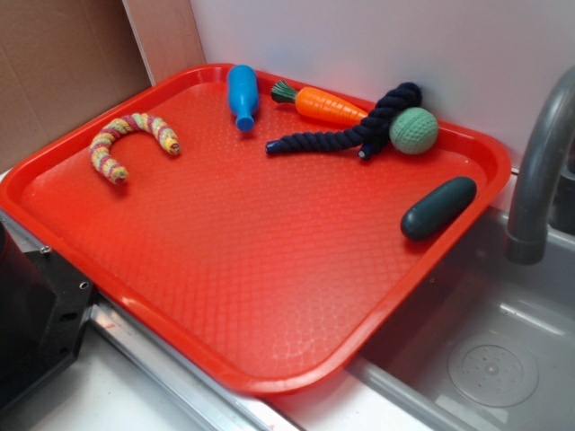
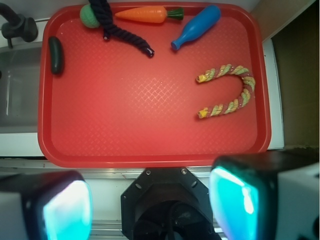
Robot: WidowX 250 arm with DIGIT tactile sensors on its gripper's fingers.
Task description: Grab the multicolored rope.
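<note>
The multicolored rope (image 1: 130,142), striped pink, yellow and pale green, lies bent in a U near the left edge of the red tray (image 1: 269,314). In the wrist view the rope (image 2: 231,91) sits at the right of the tray (image 2: 150,145). My gripper (image 2: 150,207) hangs high above the tray's near edge, over the robot base. Its jaws stand wide apart with nothing between them. The fingers (image 2: 67,210) show teal pads. The gripper is out of the exterior view.
On the tray's far side lie a blue bottle (image 1: 243,95), a carrot toy (image 1: 328,105), a dark navy rope (image 1: 359,130) and a green ball (image 1: 413,130). A dark green cylinder (image 1: 438,207) lies by the right rim. A sink (image 1: 485,359) and faucet (image 1: 539,171) stand at right.
</note>
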